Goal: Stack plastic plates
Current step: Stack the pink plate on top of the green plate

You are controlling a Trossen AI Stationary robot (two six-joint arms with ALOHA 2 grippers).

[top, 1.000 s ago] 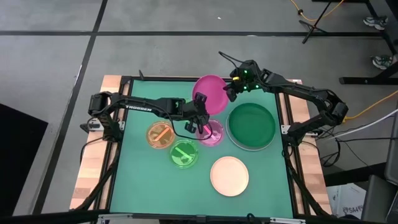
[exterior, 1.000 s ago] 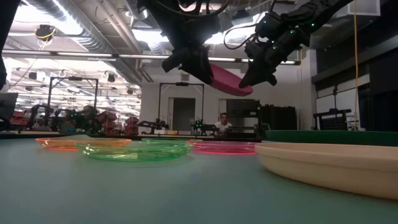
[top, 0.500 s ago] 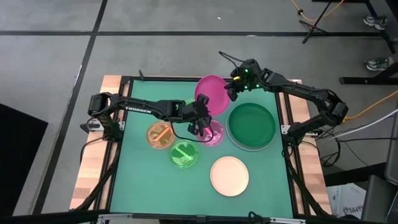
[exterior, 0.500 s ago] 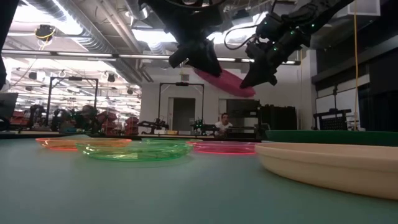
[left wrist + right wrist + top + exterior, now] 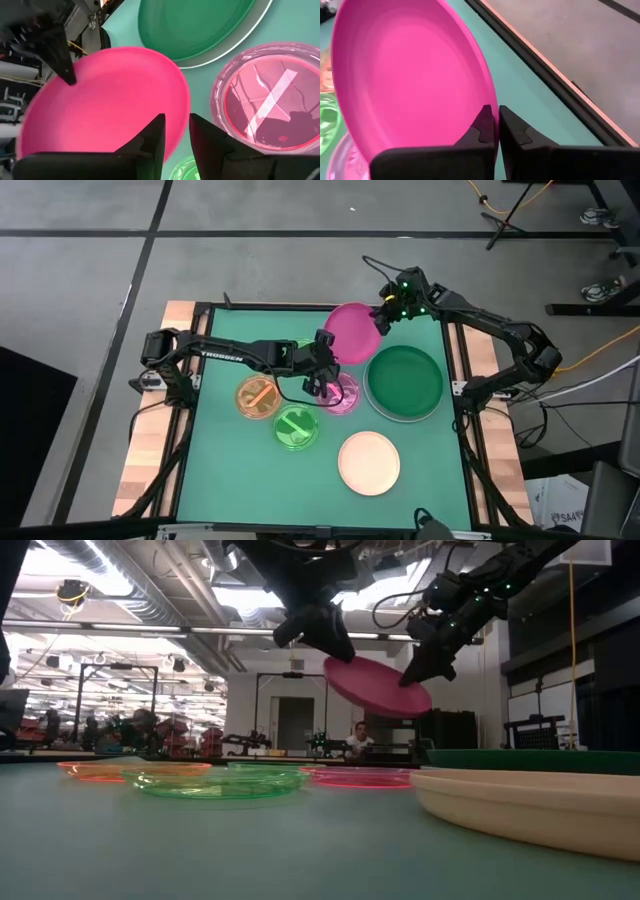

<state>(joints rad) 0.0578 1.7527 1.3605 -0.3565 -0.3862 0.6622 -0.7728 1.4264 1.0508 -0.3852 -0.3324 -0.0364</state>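
High view: dark green plate (image 5: pixel 404 383), cream plate (image 5: pixel 369 462) and small translucent plates lie on the counter (image 5: pixel 220 470). Right claw (image 5: pixel 381 326) pinches the tilted, airborne pink plate (image 5: pixel 353 332); left claw (image 5: pixel 327 356), slightly spread, hovers beside its rim.

Behind the large pink plate (image 5: pixel 353 333), part of a lime green plate (image 5: pixel 186 169) is hidden. The left hand (image 5: pixel 322 364) covers the small pink plate's (image 5: pixel 341 393) near rim. The dark green plate (image 5: pixel 195 25) is cut off.
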